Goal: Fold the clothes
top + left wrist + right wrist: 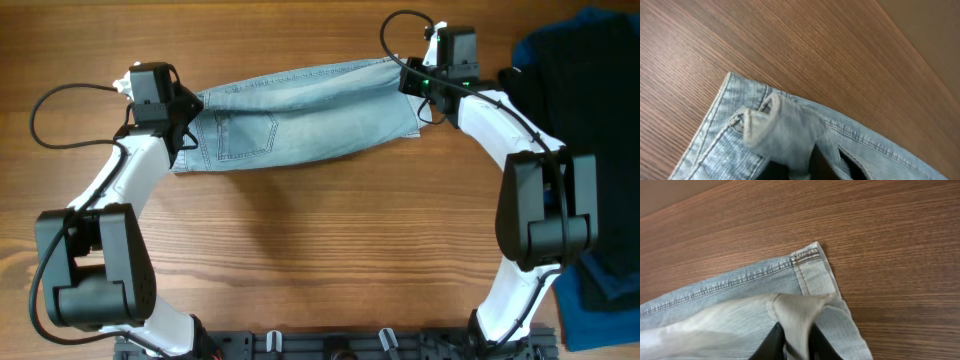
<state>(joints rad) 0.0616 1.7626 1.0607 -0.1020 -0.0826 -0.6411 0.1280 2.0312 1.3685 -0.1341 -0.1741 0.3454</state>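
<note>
On a wood-grain table [320, 250], the left gripper [183, 122] pinches the waistband corner of the denim shorts [300, 110], which lie stretched flat between both arms. The right gripper [418, 88] nips a fold at the hem end, apparently to hold the cloth taut for folding.

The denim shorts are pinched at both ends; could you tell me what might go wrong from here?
1. The left gripper and right gripper each pinch only a small bunch of the denim shorts near an edge; it may slip out.
2. The dark garments lie beside the right arm, which could snag them.
</note>
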